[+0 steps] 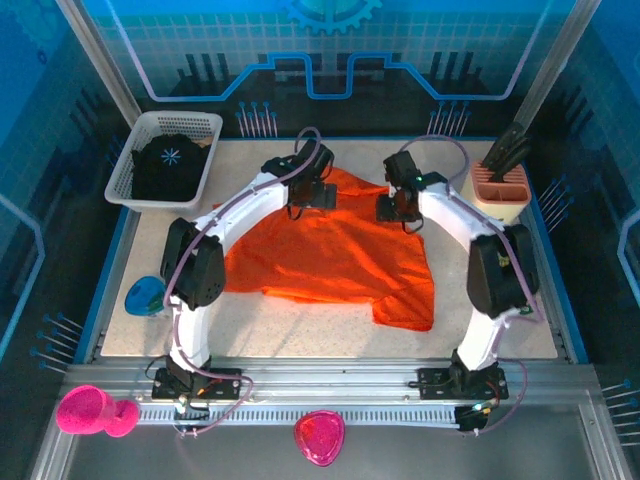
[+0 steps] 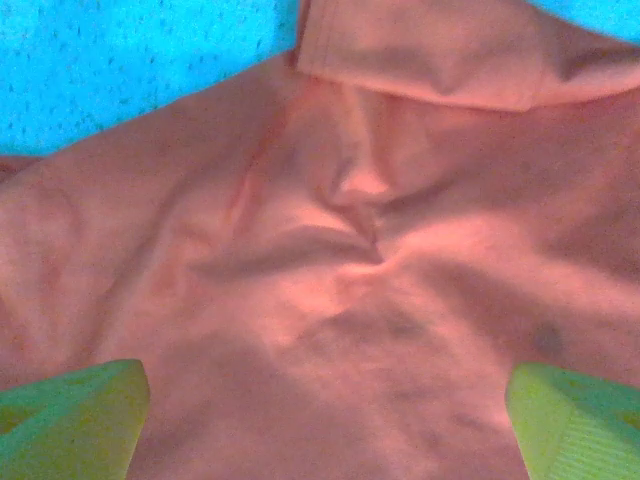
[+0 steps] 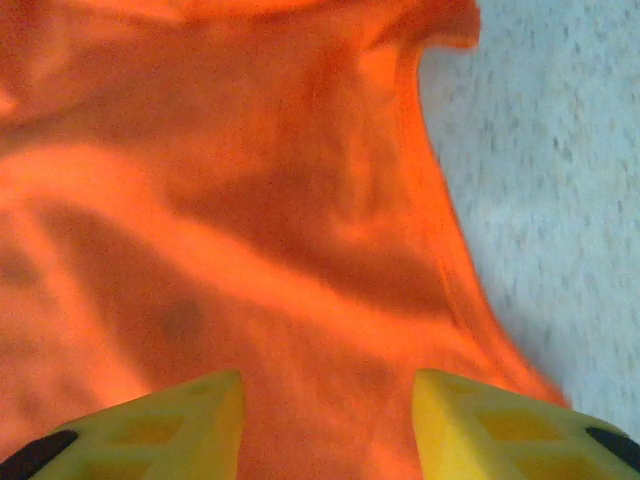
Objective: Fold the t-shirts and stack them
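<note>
Orange t-shirt (image 1: 330,260) is lying spread on the table (image 1: 500,320). I'm seeing the left gripper (image 2: 328,380) hovering wide apart above it and the right gripper (image 3: 328,388) parted, pinching nothing.

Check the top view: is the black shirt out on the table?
No, the black t-shirt lies inside the white basket.

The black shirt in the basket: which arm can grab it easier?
Probably the left. The basket holding the black shirt sits far left, and the left gripper, open over the orange shirt, is nearer it. The right gripper is across the shirt, farther away.
</note>
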### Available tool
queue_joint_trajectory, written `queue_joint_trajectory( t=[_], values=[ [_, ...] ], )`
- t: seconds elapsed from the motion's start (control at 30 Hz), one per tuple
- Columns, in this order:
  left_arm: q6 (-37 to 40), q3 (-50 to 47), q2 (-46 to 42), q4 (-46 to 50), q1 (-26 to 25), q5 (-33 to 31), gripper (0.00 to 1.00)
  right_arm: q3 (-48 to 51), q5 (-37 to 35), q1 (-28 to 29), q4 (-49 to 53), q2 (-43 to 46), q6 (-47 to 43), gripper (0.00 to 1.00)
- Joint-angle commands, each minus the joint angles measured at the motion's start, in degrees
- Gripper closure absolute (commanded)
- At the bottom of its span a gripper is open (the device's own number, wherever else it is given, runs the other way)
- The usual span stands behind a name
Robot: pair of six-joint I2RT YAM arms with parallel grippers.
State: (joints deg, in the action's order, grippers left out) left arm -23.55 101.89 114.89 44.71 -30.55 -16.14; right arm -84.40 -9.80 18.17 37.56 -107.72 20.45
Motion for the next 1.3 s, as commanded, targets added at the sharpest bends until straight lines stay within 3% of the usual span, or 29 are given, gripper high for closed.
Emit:
queue_joint_trajectory(
  t=[0.0, 0.13, 0.47, 0.73, 0.9, 1.17, 1.27],
  values=[
    [-2.5, -4.7, 1.7, -0.1, -0.2, -0.3, 0.08, -11.1, 2.0, -1.5, 2.7, -10.1, -5.9, 0.52],
    [-4.4, -6.7, 4.9, -3.0, -0.3, 0.9, 0.13, -25.0, 3.3, -0.6, 5.2, -20.4, -11.4, 0.52],
    [-4.6, -1.9, 15.8, -3.3, -5.4, 5.3, 0.26, -45.9, 7.6, 0.4, 7.9, -34.2, -17.6, 0.51],
    [-6.7, -21.2, 7.0, -9.9, -8.8, 6.3, 0.29, -63.6, 7.6, 2.4, 14.4, -46.4, -22.9, 0.51],
    [-6.1, -29.3, 3.0, -11.8, -8.8, 4.7, 0.29, -61.4, 8.7, 2.8, 13.4, -45.9, -23.3, 0.6],
    [-5.7, -26.1, 5.1, -12.2, -8.8, 4.4, 0.29, -49.5, 11.3, 3.0, 8.6, -37.4, -21.9, 0.64],
    [-5.2, -23.6, 6.2, -11.4, -8.7, 4.0, 0.29, -48.1, 11.5, 3.1, 8.6, -35.4, -22.1, 0.8]
  ],
)
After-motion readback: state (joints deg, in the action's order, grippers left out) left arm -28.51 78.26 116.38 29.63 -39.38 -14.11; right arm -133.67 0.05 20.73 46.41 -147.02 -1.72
